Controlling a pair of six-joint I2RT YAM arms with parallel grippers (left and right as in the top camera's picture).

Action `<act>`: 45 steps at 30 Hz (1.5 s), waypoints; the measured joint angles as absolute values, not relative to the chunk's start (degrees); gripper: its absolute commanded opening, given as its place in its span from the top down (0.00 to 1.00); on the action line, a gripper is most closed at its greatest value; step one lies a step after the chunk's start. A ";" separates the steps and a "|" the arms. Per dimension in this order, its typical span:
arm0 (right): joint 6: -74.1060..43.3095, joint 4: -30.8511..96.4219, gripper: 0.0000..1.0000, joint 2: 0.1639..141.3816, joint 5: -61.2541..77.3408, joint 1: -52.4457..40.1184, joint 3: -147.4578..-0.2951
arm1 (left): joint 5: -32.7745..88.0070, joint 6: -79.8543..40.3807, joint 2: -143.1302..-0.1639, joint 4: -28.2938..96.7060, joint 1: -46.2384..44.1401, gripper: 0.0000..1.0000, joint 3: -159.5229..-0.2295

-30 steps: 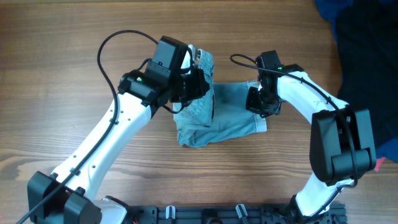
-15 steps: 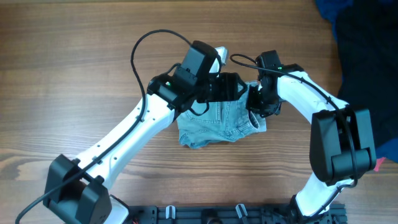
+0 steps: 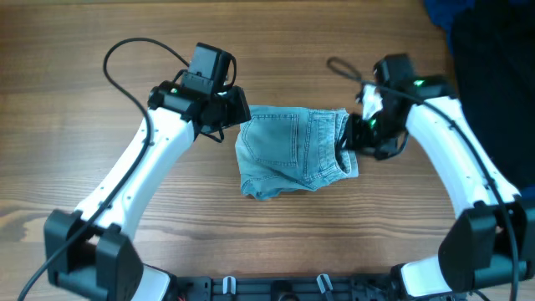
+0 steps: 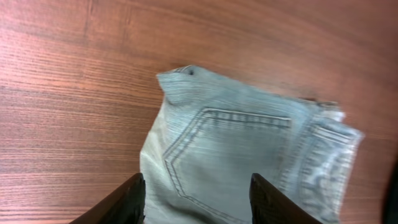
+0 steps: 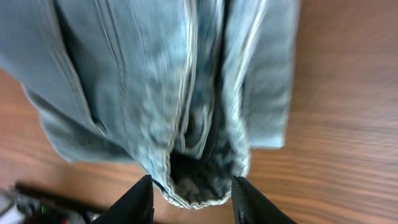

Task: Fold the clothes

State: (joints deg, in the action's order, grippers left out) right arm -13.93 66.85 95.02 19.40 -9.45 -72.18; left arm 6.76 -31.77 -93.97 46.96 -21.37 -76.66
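The light blue denim shorts [image 3: 292,150] lie folded in a compact bundle at the table's middle, back pocket facing up. My left gripper [image 3: 236,117] is open and empty at the bundle's upper left edge; in the left wrist view its fingers [image 4: 196,186] straddle the pocket side of the shorts [image 4: 242,155] from above. My right gripper [image 3: 351,140] is at the bundle's right edge. In the right wrist view its fingers [image 5: 191,186] stand apart, with the rolled edge of the shorts [image 5: 168,81] between them, blurred.
A dark navy cloth pile [image 3: 493,75] fills the far right of the table, with a blue cloth [image 3: 435,10] at its top corner. A small pink-red cloth [image 3: 509,220] peeks out at the right edge. Bare wood surrounds the shorts.
My left arm carried the shorts' left part over to the right, let go and swung back left. My right gripper moved slightly right and up. The shorts are now a flatter folded bundle.
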 measured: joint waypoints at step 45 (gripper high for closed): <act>-33.28 49.78 0.80 88.92 -2.39 -13.58 -54.50 | 17.91 -18.04 -112.09 27.16 -23.29 0.51 -76.58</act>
